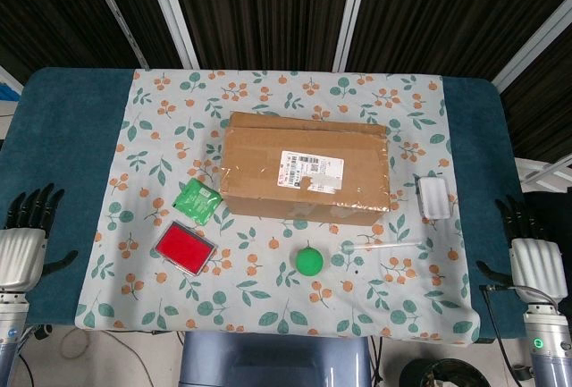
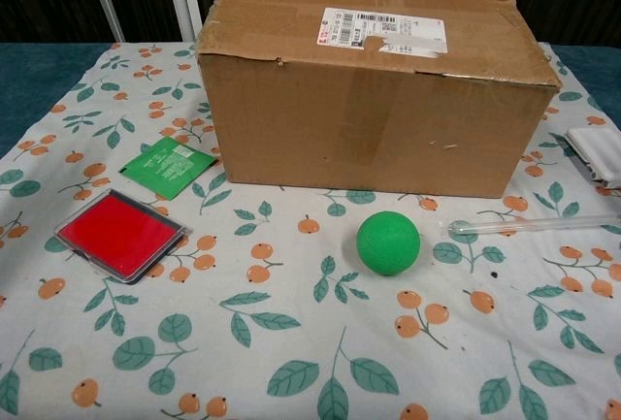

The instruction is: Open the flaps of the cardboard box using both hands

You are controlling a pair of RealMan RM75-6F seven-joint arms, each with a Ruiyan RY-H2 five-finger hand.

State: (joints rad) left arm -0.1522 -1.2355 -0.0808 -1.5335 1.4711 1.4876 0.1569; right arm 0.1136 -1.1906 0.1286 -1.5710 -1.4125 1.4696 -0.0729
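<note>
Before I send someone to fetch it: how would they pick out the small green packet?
Find the cardboard box mid-table. Off its left end lies the green packet, flat on the floral cloth, just above the red tray. Unlike the round green ball, it is square and printed.

Bare cloth lies open on the left end of the box [image 1: 306, 169]; near its front stand a green packet [image 1: 197, 200], red case [image 1: 186, 247], ball [image 1: 309, 260] and tube [image 1: 384, 246]
</note>
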